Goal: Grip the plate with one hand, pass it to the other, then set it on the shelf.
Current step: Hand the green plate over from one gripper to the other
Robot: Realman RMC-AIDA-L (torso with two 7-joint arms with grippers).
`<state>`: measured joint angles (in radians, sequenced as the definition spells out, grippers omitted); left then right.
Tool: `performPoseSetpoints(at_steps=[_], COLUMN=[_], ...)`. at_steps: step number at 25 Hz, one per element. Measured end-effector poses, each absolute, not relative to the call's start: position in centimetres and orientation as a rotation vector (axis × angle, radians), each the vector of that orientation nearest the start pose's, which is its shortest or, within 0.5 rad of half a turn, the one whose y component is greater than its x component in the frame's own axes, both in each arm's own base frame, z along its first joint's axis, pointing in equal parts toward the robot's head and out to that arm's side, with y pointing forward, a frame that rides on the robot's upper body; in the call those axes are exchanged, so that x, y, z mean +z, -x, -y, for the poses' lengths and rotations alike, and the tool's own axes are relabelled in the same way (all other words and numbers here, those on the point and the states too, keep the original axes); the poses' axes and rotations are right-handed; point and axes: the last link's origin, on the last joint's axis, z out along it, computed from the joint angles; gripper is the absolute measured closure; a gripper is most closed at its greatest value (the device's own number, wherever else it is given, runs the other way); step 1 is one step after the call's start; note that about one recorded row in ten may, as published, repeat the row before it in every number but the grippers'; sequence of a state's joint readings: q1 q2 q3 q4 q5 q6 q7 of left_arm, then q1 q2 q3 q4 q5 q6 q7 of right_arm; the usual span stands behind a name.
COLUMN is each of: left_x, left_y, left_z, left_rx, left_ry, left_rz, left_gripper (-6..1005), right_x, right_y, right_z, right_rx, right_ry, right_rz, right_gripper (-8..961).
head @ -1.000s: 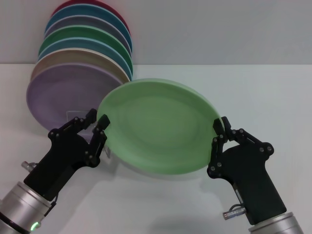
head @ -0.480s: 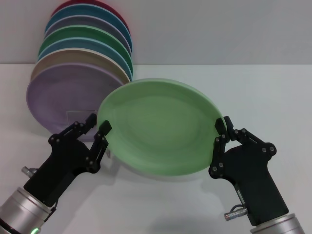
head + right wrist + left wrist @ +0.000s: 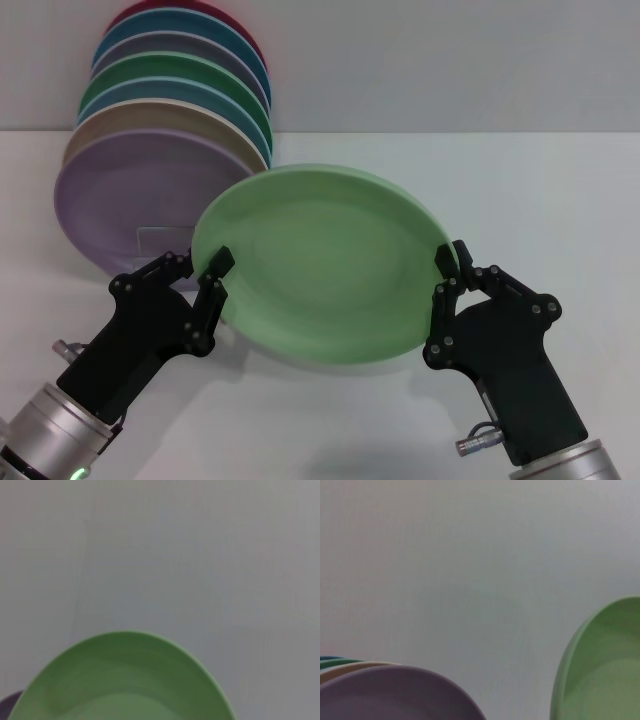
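The pale mint-green plate hangs tilted above the table, in the middle of the head view. My right gripper is shut on its right rim and carries it. My left gripper is open, with one finger in front of the plate's left rim and the other outside it. The shelf is a clear wire-like stand just behind my left gripper, in front of the lilac plate. The plate also shows in the left wrist view and in the right wrist view.
A leaning row of several coloured plates stands at the back left, with the lilac one in front; it also shows in the left wrist view. The white table stretches to the right and toward the front.
My left gripper has moved right and toward the plate, so its fingers now straddle the left rim. The plate has shifted slightly left. My right gripper keeps its hold.
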<state>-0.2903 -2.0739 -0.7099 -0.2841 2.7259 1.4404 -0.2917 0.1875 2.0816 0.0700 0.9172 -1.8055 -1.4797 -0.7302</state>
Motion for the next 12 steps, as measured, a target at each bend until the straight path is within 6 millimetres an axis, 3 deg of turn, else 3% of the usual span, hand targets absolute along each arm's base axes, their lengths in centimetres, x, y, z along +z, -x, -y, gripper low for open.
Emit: performPoseSetpoints(at_steps=[12], left_x=[-6.35], left_y=[27.11], left_z=[-25.67], left_rx=[-1.080], left_ry=[2.005], left_rz=[0.368], left_gripper=[921], right_x=[-10.15], right_y=[-19.46], right_z=[-19.23], right_rx=[0.805], right_ry=[1.677], right_rz=[-0.268], right_gripper=[927])
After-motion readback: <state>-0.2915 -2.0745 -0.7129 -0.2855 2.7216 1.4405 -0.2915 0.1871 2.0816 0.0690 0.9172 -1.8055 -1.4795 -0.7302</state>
